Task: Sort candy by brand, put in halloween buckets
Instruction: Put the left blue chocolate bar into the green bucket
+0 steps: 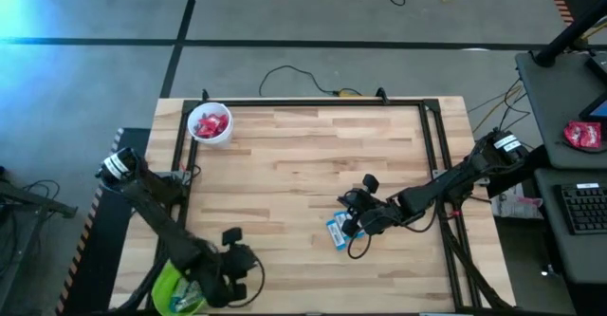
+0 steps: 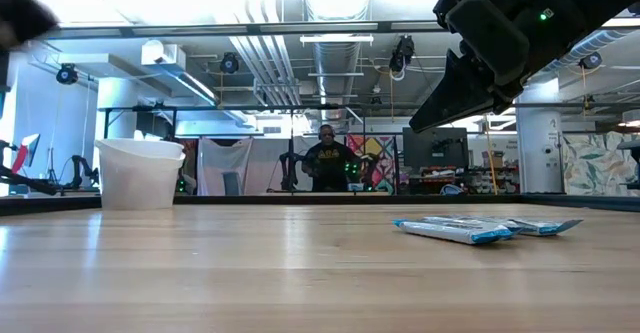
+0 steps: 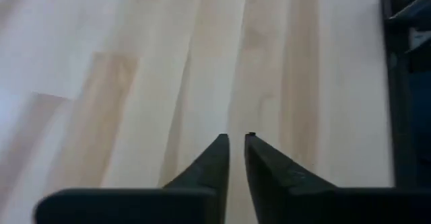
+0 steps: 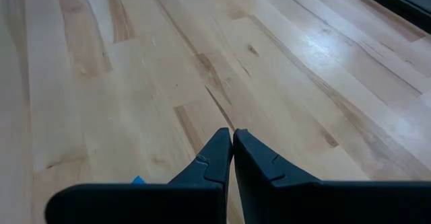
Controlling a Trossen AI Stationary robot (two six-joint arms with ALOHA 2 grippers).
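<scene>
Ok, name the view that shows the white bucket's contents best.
High view: it looks down into the white bucket, showing red candy inside. Low view shows only its wall. Neither wrist view shows it.

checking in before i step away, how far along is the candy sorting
Nearly done: red wrapped candies fill the white round bucket, and the lime green bucket holds some pieces. Nothing is in hand; the right claw is shut and empty above the last light blue and white wrapped candies on the wooden table.

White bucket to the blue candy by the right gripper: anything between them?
Nothing. In the high view, only bare table lies between the white bucket and the blue candy.
</scene>
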